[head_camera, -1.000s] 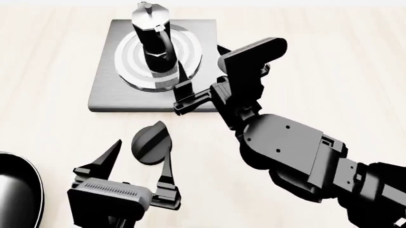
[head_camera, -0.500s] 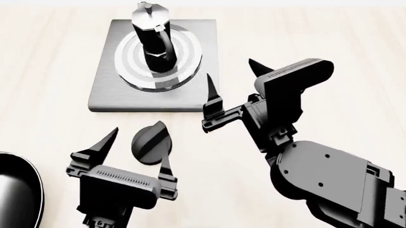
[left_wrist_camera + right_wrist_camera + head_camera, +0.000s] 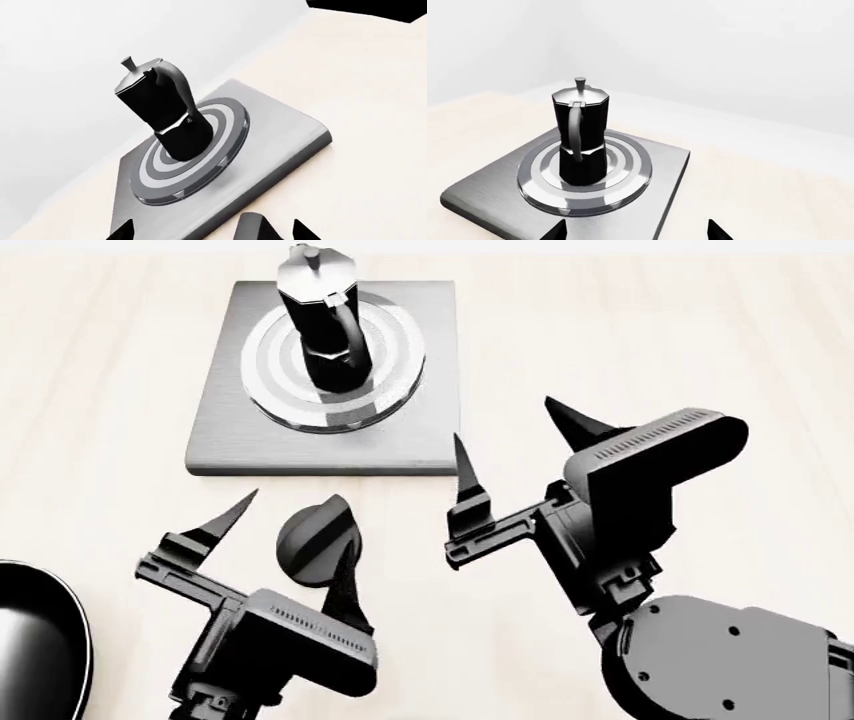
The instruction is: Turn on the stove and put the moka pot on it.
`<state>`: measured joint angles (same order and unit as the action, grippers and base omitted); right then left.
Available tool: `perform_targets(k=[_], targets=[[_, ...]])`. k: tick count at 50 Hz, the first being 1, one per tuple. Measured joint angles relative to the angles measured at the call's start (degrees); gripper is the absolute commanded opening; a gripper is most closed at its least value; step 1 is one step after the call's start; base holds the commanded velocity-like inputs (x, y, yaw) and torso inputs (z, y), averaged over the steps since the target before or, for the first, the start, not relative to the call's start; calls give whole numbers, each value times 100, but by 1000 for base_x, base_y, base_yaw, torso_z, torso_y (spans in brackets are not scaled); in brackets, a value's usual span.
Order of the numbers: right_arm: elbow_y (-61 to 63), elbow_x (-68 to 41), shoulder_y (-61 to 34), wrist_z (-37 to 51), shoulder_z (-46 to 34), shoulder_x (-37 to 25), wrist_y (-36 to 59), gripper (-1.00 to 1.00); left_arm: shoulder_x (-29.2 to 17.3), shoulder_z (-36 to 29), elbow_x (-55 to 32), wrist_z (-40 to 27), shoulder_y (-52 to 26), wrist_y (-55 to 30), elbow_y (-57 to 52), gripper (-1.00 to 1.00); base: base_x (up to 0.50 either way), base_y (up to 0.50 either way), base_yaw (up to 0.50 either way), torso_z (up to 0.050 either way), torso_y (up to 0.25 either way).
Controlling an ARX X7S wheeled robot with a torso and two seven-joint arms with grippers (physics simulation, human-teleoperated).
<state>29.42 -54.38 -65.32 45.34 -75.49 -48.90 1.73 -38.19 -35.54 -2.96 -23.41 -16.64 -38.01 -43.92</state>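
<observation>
Two task items, two grippers — status as follows:

- moka pot (image 3: 320, 325): upright on the centre of the burner rings, handle toward the robot, free of both grippers; placement looks done.
- stove (image 3: 220, 435): grey hotplate on the table, far side from the robot; the rings show no glow or other sign of heat, so on or off cannot be told.
- knob (image 3: 316, 540): lies on the table just in front of the stove, apart from it; its position gives no readable setting — turning it may be what is left.
- left gripper (image 3: 287, 550): fingers spread, nothing held, straddling the knob's near-left side, one fingertip over its edge.
- right gripper (image 3: 521, 455): fingers wide apart, nothing held, off the stove's near-right corner, clear of the pot.
</observation>
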Motion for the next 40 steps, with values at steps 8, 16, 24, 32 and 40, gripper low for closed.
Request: perform_targets(k=[8,16,24,32,40], targets=[[348,112,152,162,-63,-266,0,100,-238,-175,310,10,-50,-381,-261,100,0,0,0,0,0],[592,157,293,316,-43,-624,-101,100,-474,-65,414,-48,49,-620,-495,100,0,0,0,0,0],[729,159,447,472,52,-1037,-347,100,-730,250,383,-100,188,-832,-718,100,0,0,0,0,0],[825,152,611,621,154,-1475,-647,100,-972,660,295,-99,263,-1105,-977,100,0,0,0,0,0],[882,128,753,748,257,-1907,-962,100,-1171,1114,175,-49,275,-1385,-1175,100,0,0,0,0,0]])
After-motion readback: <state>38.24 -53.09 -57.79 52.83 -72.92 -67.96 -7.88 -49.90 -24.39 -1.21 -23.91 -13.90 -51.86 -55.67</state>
